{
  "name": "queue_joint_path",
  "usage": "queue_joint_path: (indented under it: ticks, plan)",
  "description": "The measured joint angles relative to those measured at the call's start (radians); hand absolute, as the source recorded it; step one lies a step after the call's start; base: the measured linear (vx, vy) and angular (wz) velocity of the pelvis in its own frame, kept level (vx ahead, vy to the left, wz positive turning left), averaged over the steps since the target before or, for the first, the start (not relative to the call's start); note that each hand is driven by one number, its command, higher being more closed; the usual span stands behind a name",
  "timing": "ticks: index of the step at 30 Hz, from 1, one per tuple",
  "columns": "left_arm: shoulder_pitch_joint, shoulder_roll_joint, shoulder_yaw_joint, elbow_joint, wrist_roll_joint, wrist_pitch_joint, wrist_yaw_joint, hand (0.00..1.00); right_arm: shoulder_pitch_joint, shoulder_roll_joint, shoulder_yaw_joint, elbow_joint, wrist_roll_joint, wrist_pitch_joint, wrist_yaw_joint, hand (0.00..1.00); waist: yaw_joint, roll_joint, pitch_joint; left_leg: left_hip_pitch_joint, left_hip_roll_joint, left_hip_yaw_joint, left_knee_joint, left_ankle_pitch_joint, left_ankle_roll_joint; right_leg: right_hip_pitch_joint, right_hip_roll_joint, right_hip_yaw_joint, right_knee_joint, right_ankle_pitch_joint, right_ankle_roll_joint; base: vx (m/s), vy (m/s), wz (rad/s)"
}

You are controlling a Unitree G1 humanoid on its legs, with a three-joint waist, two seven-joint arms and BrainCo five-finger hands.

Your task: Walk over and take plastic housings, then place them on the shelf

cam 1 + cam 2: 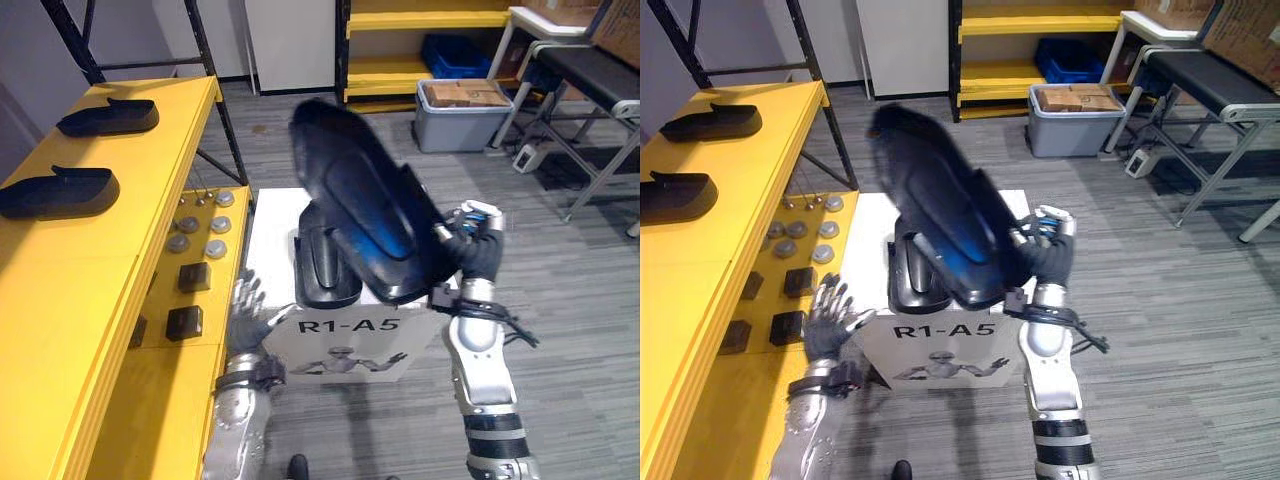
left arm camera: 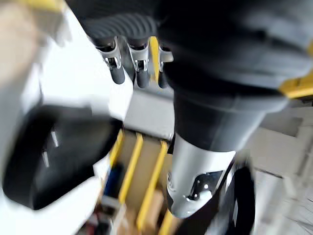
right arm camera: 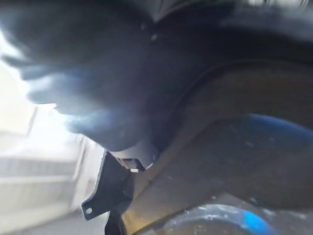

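Counting across the left eye view gave four black plastic housings. The far shelf housing (image 1: 108,117) and near shelf housing (image 1: 58,192) lay apart on the yellow shelf (image 1: 60,300). The box-top housing (image 1: 325,268) sat on the one white box (image 1: 268,235), and the held housing (image 1: 365,200) hung tilted above that box. It was a long, glossy, curved shell with a blue sheen. The right hand (image 1: 478,240) had its fingers curled round its edge.

In the right eye view the left hand (image 1: 825,322) was spread wide, holding nothing, just beside the box's near corner.

The left wrist view showed straight fingers (image 2: 139,68) with the box-top housing past them.

The right wrist view showed the held housing's dark surface close up.
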Motion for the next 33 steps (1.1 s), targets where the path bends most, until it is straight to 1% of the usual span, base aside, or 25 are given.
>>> queue_joint_path:
  ticks: [1, 4, 8, 9, 14, 15, 16, 19, 21, 23, 26, 28, 30, 31, 32, 33]
  plan:
    - [-0.007, 0.0, -0.01, 0.0, -0.022, 0.0, -0.004, 0.0, 0.002, 0.001, 0.016, 0.0, 0.0, -0.001, 0.004, 1.0, 0.0, 0.0, -0.002, 0.0, 0.0, 0.0, 0.0, 0.0, 0.0, 0.0, 0.0, 0.0, 0.0, 0.0, 0.0, 0.0, 0.0, 0.0]
    - [-0.041, 0.004, -0.078, 0.0, -0.119, -0.002, -0.019, 0.0, 0.036, 0.008, 0.12, 0.006, -0.006, -0.006, 0.033, 1.0, 0.001, 0.001, -0.024, 0.001, 0.0, 0.001, 0.0, 0.001, 0.0, 0.0, 0.0, 0.001, 0.0, 0.0, 0.0, 0.0, 0.0, 0.0]
    - [-0.043, 0.011, -0.098, 0.002, -0.18, -0.003, -0.015, 0.0, 0.041, 0.023, 0.153, 0.065, -0.016, -0.01, 0.04, 1.0, -0.001, 0.001, -0.031, 0.001, 0.0, 0.001, 0.0, 0.004, 0.0, -0.001, 0.0, 0.001, 0.001, 0.0, 0.0, 0.0, 0.0, 0.0]
    - [-0.043, 0.015, -0.099, 0.002, -0.192, -0.003, -0.014, 1.0, 0.041, 0.022, 0.154, 0.084, -0.016, -0.012, 0.04, 1.0, -0.001, 0.001, -0.034, 0.001, 0.0, 0.001, 0.0, 0.005, 0.0, -0.001, 0.0, 0.001, 0.002, 0.0, 0.0, 0.0, 0.0, 0.0]
    - [-0.044, 0.046, -0.116, 0.002, -0.221, -0.005, -0.004, 1.0, 0.083, -0.006, 0.191, 0.16, -0.017, -0.013, 0.042, 1.0, -0.001, 0.0, -0.057, 0.0, 0.0, 0.001, 0.0, 0.005, 0.0, -0.002, 0.0, 0.002, 0.001, 0.0, 0.0, 0.0, 0.0, 0.0]
    - [-0.046, 0.047, -0.116, 0.002, -0.221, -0.006, 0.005, 1.0, 0.097, -0.028, 0.216, 0.176, -0.018, -0.012, 0.054, 0.0, -0.001, 0.0, -0.06, 0.0, 0.0, 0.001, 0.0, 0.005, 0.0, -0.002, 0.0, 0.002, 0.001, 0.0, -0.001, 0.0, 0.0, 0.0]
    - [-0.046, 0.049, -0.117, 0.002, -0.221, -0.006, 0.007, 1.0, 0.118, -0.041, 0.238, 0.178, -0.018, -0.012, 0.07, 0.0, -0.001, 0.0, -0.064, 0.0, 0.0, 0.001, 0.0, 0.006, 0.0, -0.002, 0.001, 0.002, 0.001, 0.0, -0.001, 0.0, 0.0, 0.0]
    - [-0.047, 0.072, -0.115, 0.002, -0.217, -0.009, 0.02, 1.0, 0.143, -0.051, 0.245, 0.178, -0.017, -0.013, 0.082, 0.0, -0.004, -0.001, -0.071, 0.0, 0.001, 0.001, 0.0, 0.006, 0.0, -0.002, 0.001, 0.002, 0.001, 0.0, -0.001, 0.0, 0.0, 0.0]
    - [-0.048, 0.079, -0.109, 0.002, -0.198, -0.009, 0.048, 1.0, 0.152, -0.054, 0.257, 0.178, -0.014, -0.021, 0.09, 0.0, -0.008, -0.001, -0.077, 0.0, 0.001, 0.001, 0.0, 0.008, 0.0, -0.003, 0.001, 0.002, 0.002, 0.001, -0.001, 0.0, 0.0, 0.0]
    - [-0.048, 0.08, -0.093, 0.002, -0.191, -0.009, 0.053, 1.0, 0.151, -0.054, 0.267, 0.177, -0.009, -0.028, 0.101, 0.0, -0.009, -0.001, -0.081, 0.0, 0.001, 0.001, 0.0, 0.009, 0.001, -0.003, 0.001, 0.002, 0.002, 0.001, -0.002, 0.0, 0.0, 0.0]
    - [-0.048, 0.077, -0.067, 0.001, -0.143, -0.008, 0.053, 1.0, 0.152, -0.053, 0.269, 0.177, 0.03, -0.029, 0.131, 0.0, -0.006, -0.004, -0.086, 0.0, 0.001, 0.001, 0.0, 0.01, 0.001, -0.003, 0.002, 0.003, 0.002, 0.002, -0.003, 0.0, 0.0, 0.0]
    - [-0.044, 0.057, -0.032, 0.001, -0.109, -0.008, 0.048, 1.0, 0.153, -0.051, 0.263, 0.16, 0.093, -0.03, 0.164, 0.0, -0.001, -0.009, -0.088, 0.0, 0.002, 0.002, 0.0, 0.01, 0.001, -0.004, 0.002, 0.004, 0.002, 0.002, -0.003, 0.0, 0.0, 0.0]
    - [-0.032, 0.044, -0.008, 0.0, -0.07, -0.007, 0.046, 1.0, 0.153, -0.042, 0.228, 0.118, 0.137, -0.031, 0.184, 0.0, 0.001, -0.009, -0.088, 0.0, 0.001, 0.002, 0.0, 0.01, 0.001, -0.004, 0.001, 0.004, 0.002, 0.002, -0.003, 0.0, 0.0, 0.0]
    - [-0.01, 0.039, 0.016, 0.0, -0.037, -0.005, 0.041, 1.0, 0.153, -0.033, 0.169, 0.057, 0.172, -0.036, 0.197, 0.0, 0.001, -0.009, -0.088, 0.0, 0.002, 0.002, 0.0, 0.01, 0.001, -0.004, 0.001, 0.004, 0.002, 0.002, -0.003, 0.0, 0.0, 0.0]
    - [-0.004, 0.038, 0.021, 0.0, -0.029, -0.003, 0.041, 1.0, 0.153, -0.029, 0.155, 0.043, 0.184, -0.037, 0.2, 0.0, 0.001, -0.009, -0.088, 0.0, 0.002, 0.002, 0.0, 0.01, 0.001, -0.004, 0.002, 0.004, 0.002, 0.002, -0.003, 0.0, 0.0, 0.0]
    - [0.019, 0.037, 0.049, 0.0, 0.002, 0.004, 0.039, 1.0, 0.153, -0.016, 0.091, -0.006, 0.234, -0.053, 0.207, 0.0, 0.0, -0.01, -0.088, 0.0, 0.002, 0.003, 0.0, 0.01, 0.001, -0.004, 0.002, 0.004, 0.002, 0.002, -0.003, 0.0, 0.0, 0.0]
